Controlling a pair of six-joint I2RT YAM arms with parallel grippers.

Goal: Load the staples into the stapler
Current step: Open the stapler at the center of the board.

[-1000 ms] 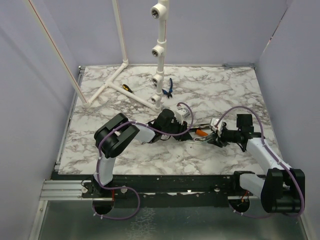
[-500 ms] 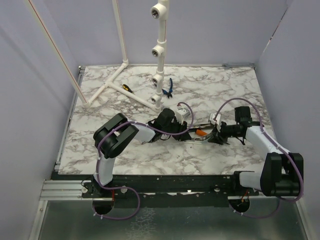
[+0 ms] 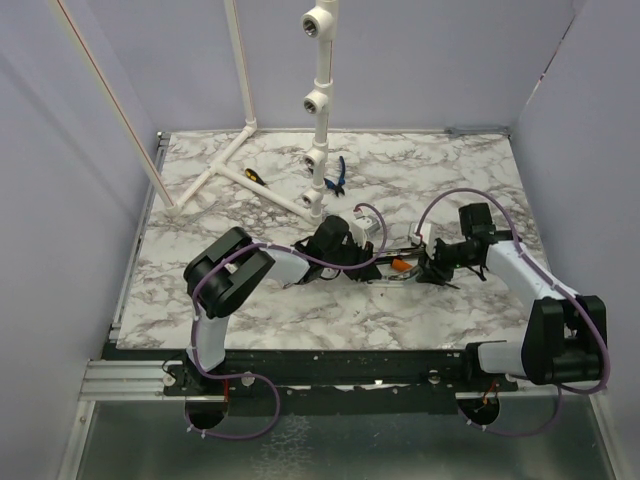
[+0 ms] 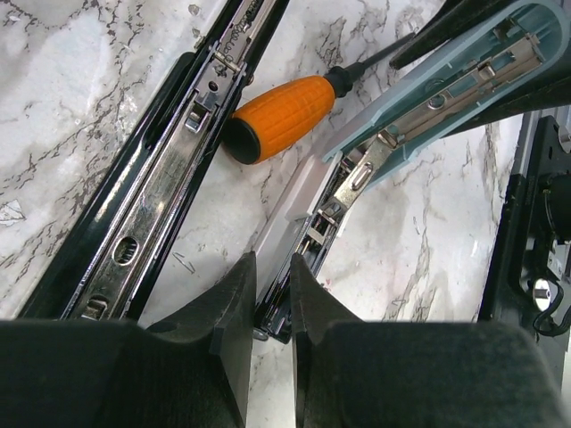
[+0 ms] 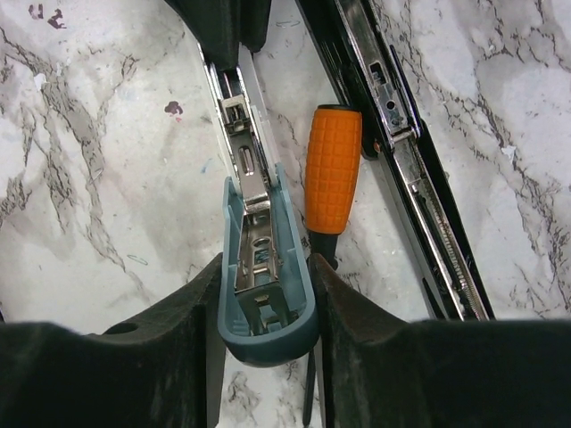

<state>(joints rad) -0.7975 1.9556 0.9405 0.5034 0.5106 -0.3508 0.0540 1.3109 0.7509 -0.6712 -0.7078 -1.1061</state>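
Pinched between the jaws of the left gripper [image 4: 272, 267], only a crack apart: the near end of a thin metal rail [image 4: 323, 221] with a white strip [image 4: 287, 209] along one side. Squeezed between the jaws of the right gripper [image 5: 266, 267], set a bit wider: the round end of a pale teal bar [image 5: 268, 343], touched on both sides. Joined at the far end, rail and teal bar, like an open mouth. Just past them, flat on the marble table [image 4: 71, 98], an orange screwdriver handle [image 4: 281, 116]. Right against that handle, lying long and open on the table, the black stapler [image 4: 152, 196], shiny metal channel facing up, apart from both grippers. Near the stapler, tiny wire bits [image 4: 183, 261] loose on the marble, too small to tell what.
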